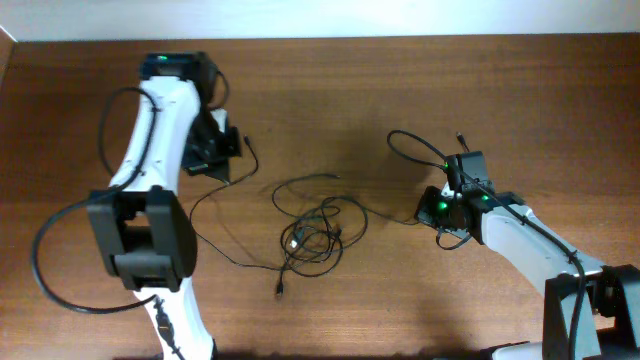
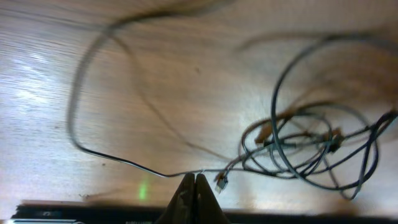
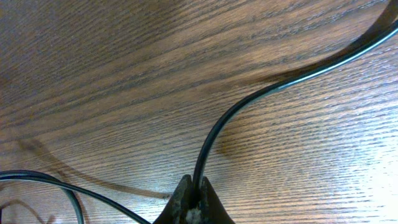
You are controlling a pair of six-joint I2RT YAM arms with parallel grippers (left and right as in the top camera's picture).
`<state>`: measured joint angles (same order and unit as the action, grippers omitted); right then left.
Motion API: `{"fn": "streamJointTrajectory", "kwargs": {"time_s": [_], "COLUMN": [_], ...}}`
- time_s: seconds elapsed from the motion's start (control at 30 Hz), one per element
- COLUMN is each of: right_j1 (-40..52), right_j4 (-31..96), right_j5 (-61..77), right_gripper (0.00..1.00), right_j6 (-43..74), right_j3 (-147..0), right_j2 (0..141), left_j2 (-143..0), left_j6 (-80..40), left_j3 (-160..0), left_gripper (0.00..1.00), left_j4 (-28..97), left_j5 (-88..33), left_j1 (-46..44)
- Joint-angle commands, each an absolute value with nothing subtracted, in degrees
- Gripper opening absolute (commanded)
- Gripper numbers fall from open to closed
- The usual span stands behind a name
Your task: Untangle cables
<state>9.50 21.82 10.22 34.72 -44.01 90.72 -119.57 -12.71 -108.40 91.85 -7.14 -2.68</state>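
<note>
Brown wooden table (image 1: pixel 400 90), pale strip (image 1: pixel 320 15) beyond; left fingers (image 2: pixel 185 198) and right fingers (image 3: pixel 179 202) each pinch the cables (image 1: pixel 315 232) — tangle mid-table.

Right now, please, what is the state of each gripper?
Left gripper: closed on a thin cable.
Right gripper: closed on a black cable.

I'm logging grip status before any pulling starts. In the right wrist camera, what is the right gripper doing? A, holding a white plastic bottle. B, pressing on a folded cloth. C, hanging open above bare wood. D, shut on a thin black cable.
D: the right gripper has its fingers pinched together, with the thin black cable running down between them, over the brown wooden table.
</note>
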Motion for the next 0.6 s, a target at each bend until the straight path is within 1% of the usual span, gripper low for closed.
{"fn": "streamJointTrajectory", "kwargs": {"time_s": [0.0,0.23,0.33,0.43,0.5,0.57], "right_j1": [9.37,9.37,9.37,9.37,9.37,9.37], "right_j4": [21.82,21.80,21.80,21.82,21.87,21.98], "right_j5": [10.13,10.15,10.15,10.15,10.15,10.15], "right_gripper": [0.04,0.04,0.04,0.04,0.04,0.04], "right_j6": [34.98,34.98,34.98,34.98,34.96,34.96], "right_j3": [-43.66,-43.66,-43.66,-43.66,-43.66,-43.66], "right_j2": [90.50,90.50,90.50,90.50,90.50,90.50], "left_j2": [-119.83,-112.97,-112.86,-112.84,-112.64,-110.74], "left_j6": [-8.88,-8.84,-6.24,-6.15,-6.39,-7.14], "left_j3": [-106.96,-106.96,-106.50,-104.40,-103.15,-100.73], "left_gripper": [0.00,0.00,0.00,0.00,0.00,0.00], "left_j4": [92.23,91.09,92.75,92.42,91.79,88.09], "left_j5": [-7.73,-7.73,-7.97,-9.21,-9.69,-9.65], "left_j1": [-8.58,-18.09,-22.13,-25.28,-26.61,-27.97]}}
